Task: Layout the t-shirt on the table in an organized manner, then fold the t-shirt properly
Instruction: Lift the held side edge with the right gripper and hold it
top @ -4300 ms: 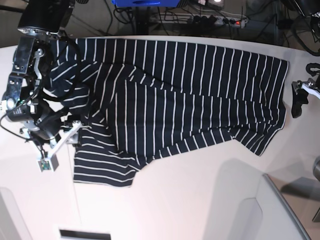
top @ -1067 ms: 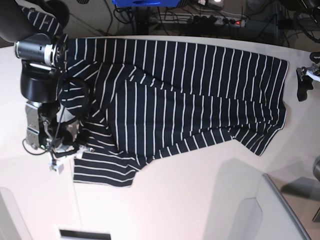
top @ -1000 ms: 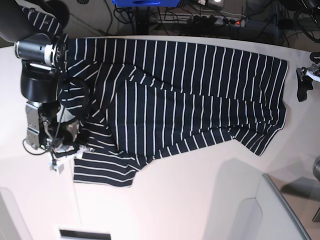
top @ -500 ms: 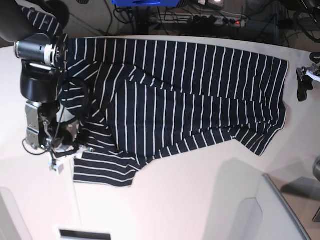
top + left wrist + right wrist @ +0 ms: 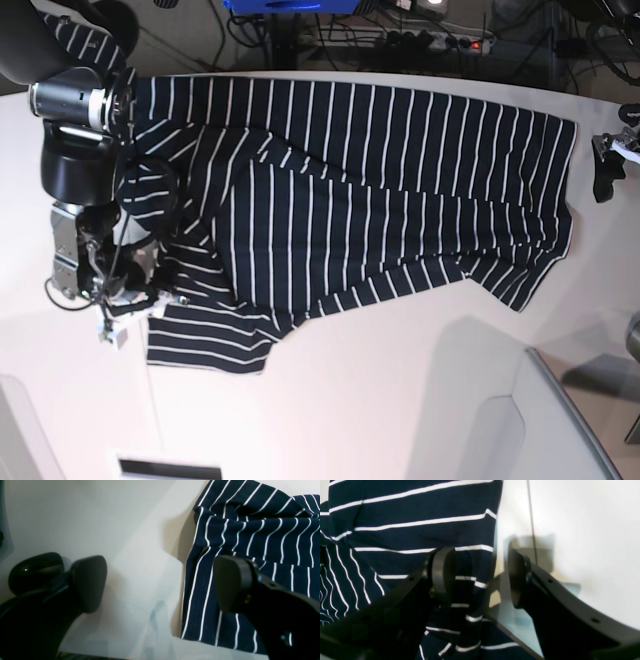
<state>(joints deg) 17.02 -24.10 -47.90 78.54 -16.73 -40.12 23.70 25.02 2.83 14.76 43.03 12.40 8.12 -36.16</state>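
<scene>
The dark navy t-shirt [image 5: 380, 190] with thin white stripes lies spread and wrinkled across the white table [image 5: 380, 400]. My right gripper [image 5: 138, 315] sits at the shirt's near-left corner. In the right wrist view the right gripper [image 5: 480, 577] is open and straddles the shirt's [image 5: 420, 517] side edge, one finger over the fabric and the other over the bare table [image 5: 582, 517]. My left gripper [image 5: 612, 160] hovers off the shirt's right end. In the left wrist view the left gripper [image 5: 160, 585] is wide open beside the shirt's [image 5: 250, 530] hem, with the table [image 5: 100, 517] under it.
Beyond the table's curved far edge lie a power strip [image 5: 440, 40], cables and a blue box [image 5: 290, 5]. A grey panel [image 5: 570, 420] stands at the near right. A thin seam line [image 5: 155, 420] runs down the tabletop near the right gripper.
Over the last second nothing has moved. Compared with several seconds ago, the right arm has turned and brought its gripper onto the shirt's near-left edge, and the left gripper has shifted slightly farther away.
</scene>
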